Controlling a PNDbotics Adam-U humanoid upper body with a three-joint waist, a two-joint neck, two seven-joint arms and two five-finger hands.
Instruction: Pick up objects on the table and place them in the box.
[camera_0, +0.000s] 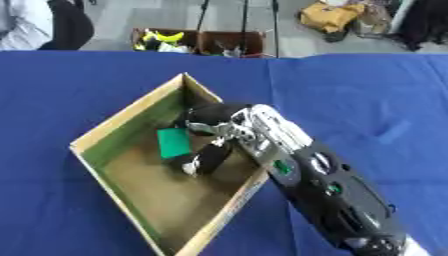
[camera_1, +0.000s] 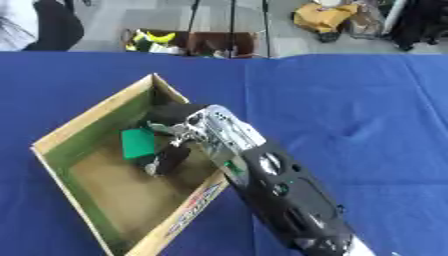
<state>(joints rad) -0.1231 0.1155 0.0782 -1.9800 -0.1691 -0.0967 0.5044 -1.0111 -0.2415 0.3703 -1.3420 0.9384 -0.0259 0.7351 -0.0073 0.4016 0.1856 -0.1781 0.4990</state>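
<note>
Right hand (camera_0: 214, 131) inside box (camera_0: 122, 120), fingers curled down; hold on green block (camera_0: 174, 142) unclear. Block just left of fingertips, long axis upright.

I see the box (camera_0: 122, 121), an open cardboard tray with tan rims, sitting turned like a diamond on the blue cloth, one corner pointing away from me and its lower corner running off the bottom edge. Its inner walls look greenish and its floor brown, and I can see red and dark print along the outside of its near right wall. Inside, near the middle of the floor, I see a small flat green object (camera_0: 173, 142), roughly rectangular. I cannot tell what it is.
</note>
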